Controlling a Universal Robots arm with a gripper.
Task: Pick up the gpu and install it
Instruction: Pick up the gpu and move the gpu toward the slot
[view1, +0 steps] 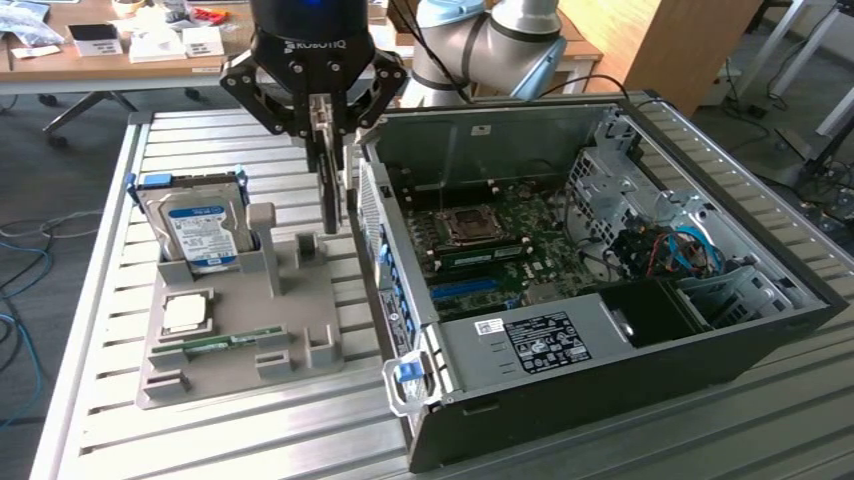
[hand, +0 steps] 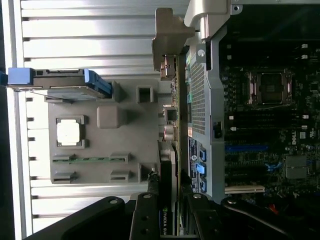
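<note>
Exterior view, upper centre: gripper (view1: 328, 120) partly closed, clamping gpu (view1: 328, 190); long axis vertical, edge-on, pointing down.

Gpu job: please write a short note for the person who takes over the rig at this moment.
Gripper: shut on the gpu.
Gpu: hangs upright, edge-on, over the grey holder, close beside the open case. I cannot tell if its lower end is free of the holder.
Done: the gpu is gripped.
Left: the gpu is not yet inside the case or on the motherboard.
On the holder: drive, CPU, memory stick.
</note>
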